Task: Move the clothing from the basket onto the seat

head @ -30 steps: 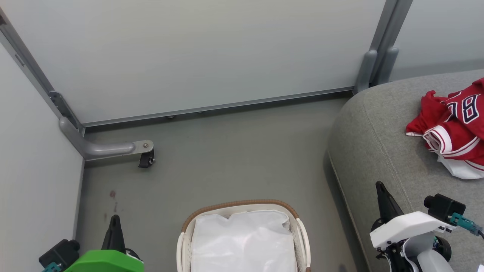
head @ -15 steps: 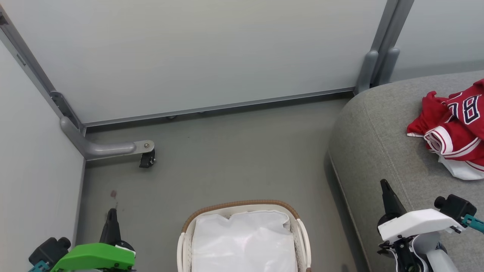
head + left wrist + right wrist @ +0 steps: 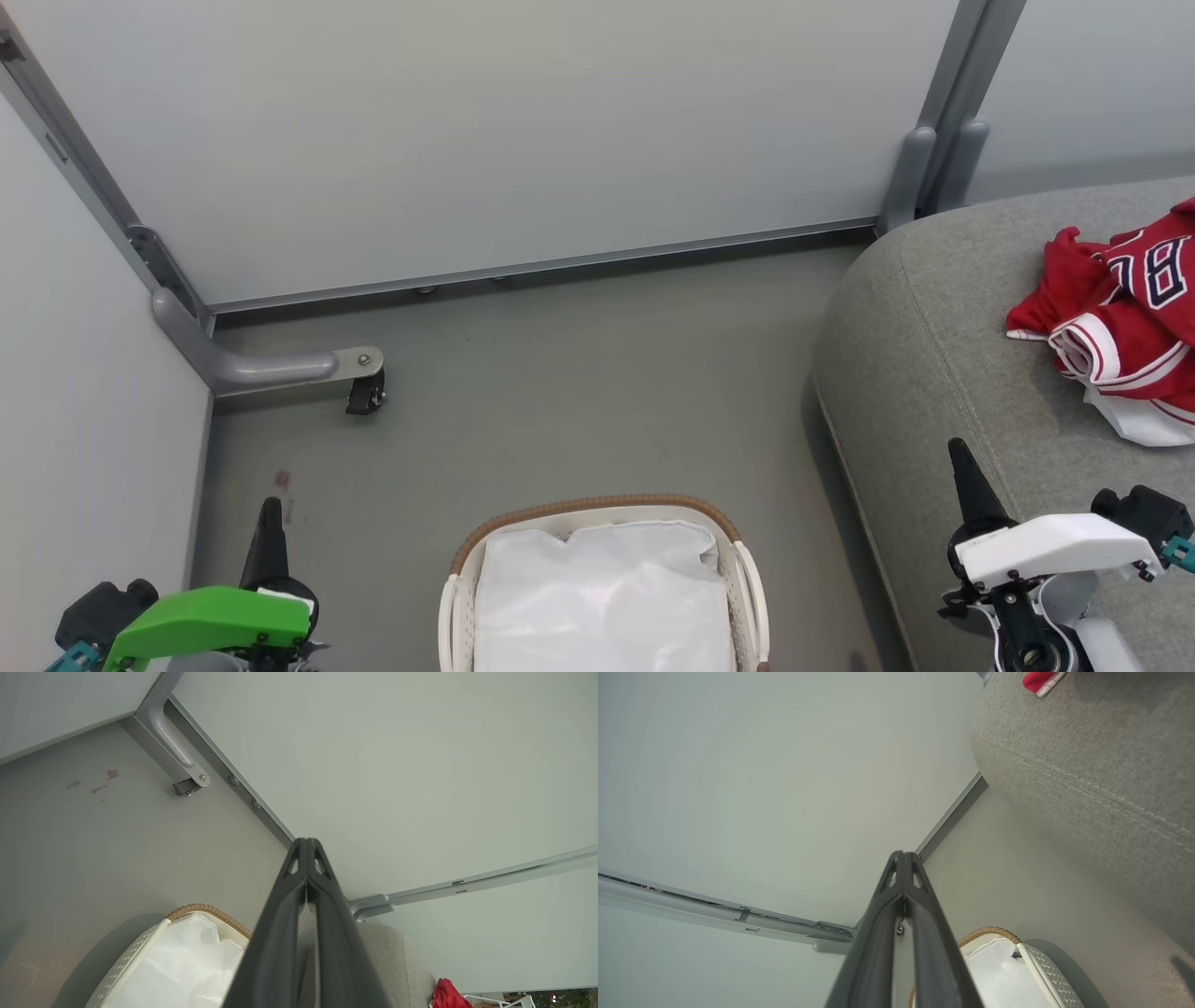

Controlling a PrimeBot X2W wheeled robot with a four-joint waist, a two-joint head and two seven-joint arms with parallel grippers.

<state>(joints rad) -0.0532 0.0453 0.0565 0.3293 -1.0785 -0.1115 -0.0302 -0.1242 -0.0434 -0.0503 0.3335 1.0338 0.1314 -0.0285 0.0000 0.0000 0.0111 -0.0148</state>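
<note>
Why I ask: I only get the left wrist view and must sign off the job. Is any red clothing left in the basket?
Observer: None visible. In the head view the basket holds its white liner, though its near end is cut off.
Operator: Where is the clothing?
Observer: The clothing lies bunched on the seat, a number showing on top.
Operator: And the other arm?
Observer: The right gripper has its jaws shut, empty, near the seat's front edge.
</note>
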